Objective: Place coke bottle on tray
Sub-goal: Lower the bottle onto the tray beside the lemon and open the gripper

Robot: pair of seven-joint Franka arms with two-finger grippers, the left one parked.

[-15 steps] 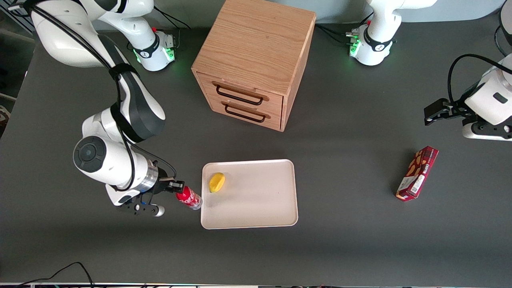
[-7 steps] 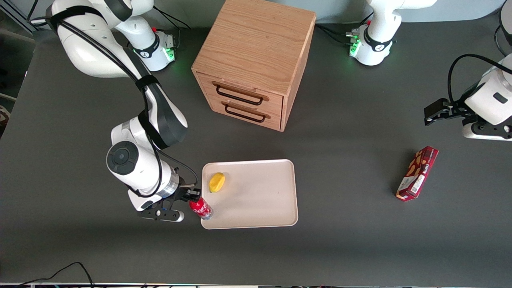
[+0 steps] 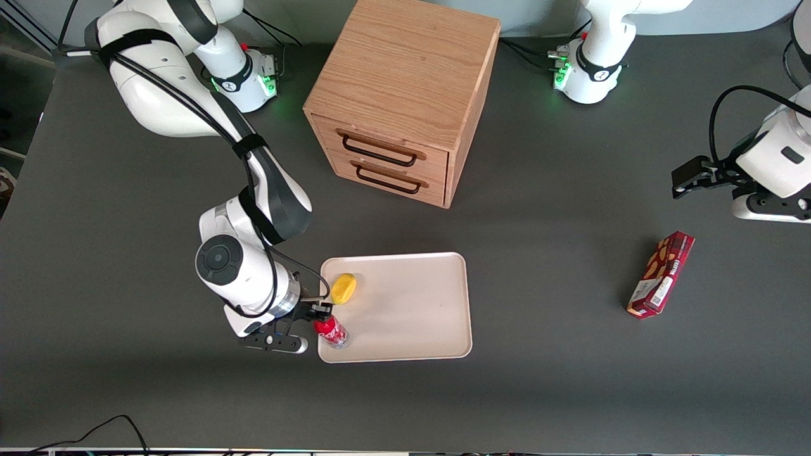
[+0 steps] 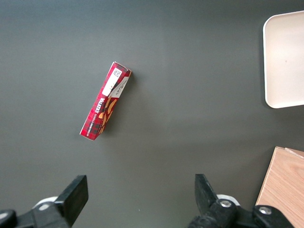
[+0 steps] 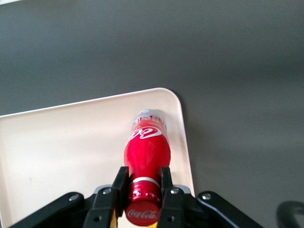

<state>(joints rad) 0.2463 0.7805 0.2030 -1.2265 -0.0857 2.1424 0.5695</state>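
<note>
My gripper [image 3: 322,311] [image 5: 142,178] is shut on the neck of the coke bottle [image 3: 332,330] [image 5: 146,151], a small red bottle with a red cap and white script. The bottle hangs tilted, its clear base pointing away from the gripper, above the corner of the tray [image 3: 412,304] [image 5: 61,142] nearest the front camera at the working arm's end. I cannot tell whether its base touches the tray. The tray is cream-white, flat, with a low rim.
A yellow fruit [image 3: 344,288] lies on the tray, farther from the front camera than the bottle. A wooden drawer cabinet [image 3: 402,95] stands farther back still. A red snack box [image 3: 661,273] [image 4: 105,105] lies toward the parked arm's end of the table.
The arm has carried the bottle from beside the tray's edge to above the tray's near corner, moving toward the parked arm's end and a little nearer the front camera.
</note>
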